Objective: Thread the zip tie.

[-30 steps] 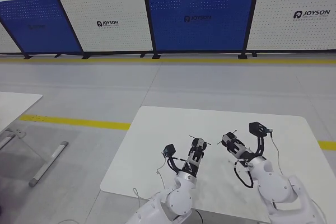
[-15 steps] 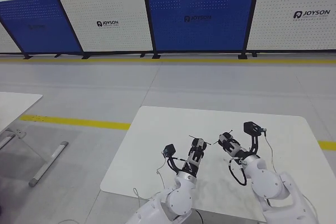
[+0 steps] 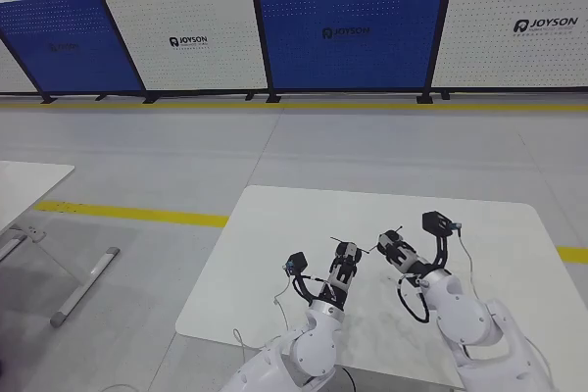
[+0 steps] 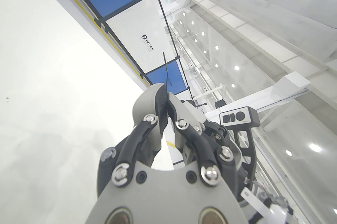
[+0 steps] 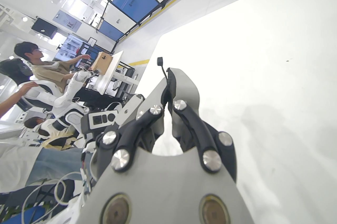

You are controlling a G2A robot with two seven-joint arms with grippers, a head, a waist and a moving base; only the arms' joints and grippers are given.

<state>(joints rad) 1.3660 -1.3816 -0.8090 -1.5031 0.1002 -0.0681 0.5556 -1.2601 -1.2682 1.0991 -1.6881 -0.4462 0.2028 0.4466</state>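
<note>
1. Nearest, the left gripper [image 4: 166,93] has its fingers pressed together on a black zip tie tail [image 4: 165,64]. The tail's thin pointed end sticks straight out past the fingertips.
2. At about 3 o'clock of it in the top view, near but apart, is the right gripper [image 5: 168,77]. Its fingers are clamped on a black strap, and the zip tie head [image 5: 159,61], a small square block, stands just beyond the fingertips.
3. Whether tail and head belong to one strap cannot be told.
4. Both grippers are over the white table [image 3: 245,284], around its middle.
5. Past the table's 9 o'clock side, a yellow floor line [image 3: 127,213] crosses the grey floor, and a second white table [image 3: 20,186] sits at the 9 o'clock edge of the top view.
6. Farthest, at 12 o'clock, blue and white pegboard panels [image 3: 350,44] stand in a row.
</note>
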